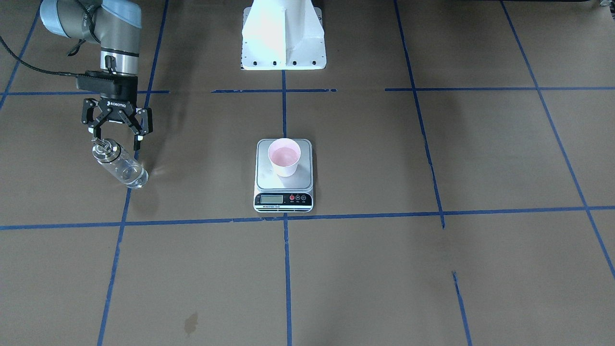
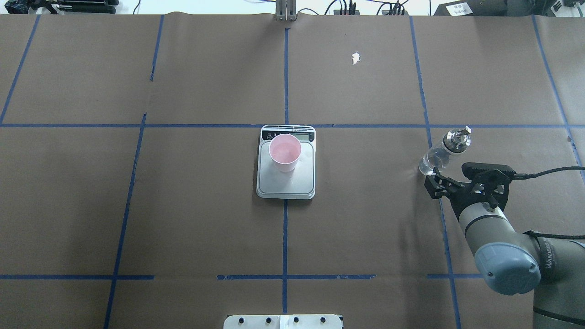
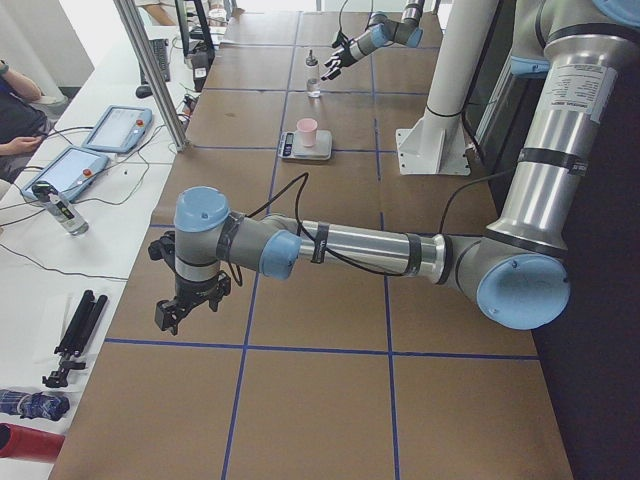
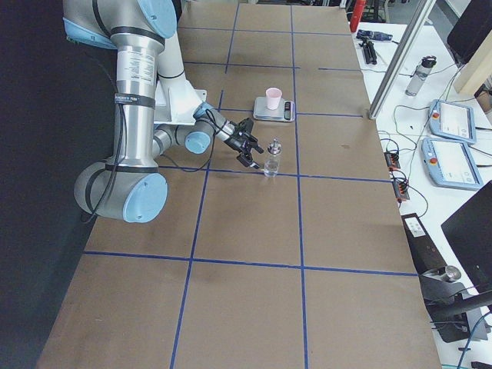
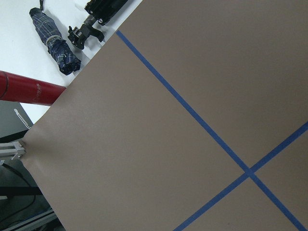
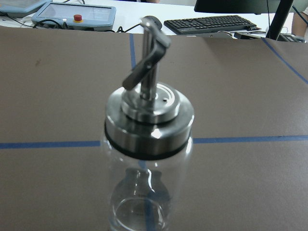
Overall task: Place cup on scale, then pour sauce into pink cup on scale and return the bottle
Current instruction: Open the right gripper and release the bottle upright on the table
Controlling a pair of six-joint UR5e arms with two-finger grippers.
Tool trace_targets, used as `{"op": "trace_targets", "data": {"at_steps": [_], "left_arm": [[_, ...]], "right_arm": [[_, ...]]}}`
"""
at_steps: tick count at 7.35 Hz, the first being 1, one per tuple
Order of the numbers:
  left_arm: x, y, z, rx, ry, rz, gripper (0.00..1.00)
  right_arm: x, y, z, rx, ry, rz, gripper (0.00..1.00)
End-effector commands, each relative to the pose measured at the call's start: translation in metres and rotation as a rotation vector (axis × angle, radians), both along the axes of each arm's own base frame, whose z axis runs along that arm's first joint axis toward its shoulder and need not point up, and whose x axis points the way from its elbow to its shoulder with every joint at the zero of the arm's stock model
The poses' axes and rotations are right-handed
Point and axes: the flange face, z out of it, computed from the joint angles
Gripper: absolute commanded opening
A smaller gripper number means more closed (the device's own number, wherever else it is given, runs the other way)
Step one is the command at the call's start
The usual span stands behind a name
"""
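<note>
The pink cup (image 1: 284, 157) stands upright on the steel platform of the scale (image 1: 283, 185) at the table's middle; both also show in the overhead view, cup (image 2: 284, 152) on scale (image 2: 286, 185). The bottle (image 1: 120, 163) with its silver cap and spout stands on the table on my right side (image 2: 441, 153). It fills the right wrist view (image 6: 147, 144). My right gripper (image 1: 116, 137) is open, just behind the bottle on the robot's side and apart from it. My left gripper (image 3: 185, 300) hangs far off at the table's left end. It shows in the exterior left view alone, and is open.
The white robot base (image 1: 283, 38) stands behind the scale. Blue tape lines cross the brown table cover. A bench with tablets (image 3: 110, 130) runs along the operators' side. A folded umbrella (image 5: 55, 41) and a red tube (image 5: 26, 89) lie on that bench.
</note>
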Motion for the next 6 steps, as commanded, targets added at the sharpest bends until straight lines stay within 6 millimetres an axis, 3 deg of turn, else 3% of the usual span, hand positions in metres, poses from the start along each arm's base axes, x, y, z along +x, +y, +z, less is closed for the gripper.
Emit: {"op": "trace_targets", "data": {"at_steps": [1, 4, 6], "left_arm": [[0.0, 0.001, 0.0, 0.0, 0.001, 0.0, 1.0], [0.0, 0.001, -0.002, 0.005, 0.001, 0.0, 1.0], [0.0, 0.001, -0.004, 0.008, 0.001, 0.0, 1.0]], "right_arm": [[0.03, 0.03, -0.014, -0.009, -0.016, -0.06, 1.0], [0.079, 0.044, -0.047, -0.054, -0.065, -0.111, 1.0], [0.102, 0.032, -0.058, -0.076, -0.042, -0.119, 1.0]]}}
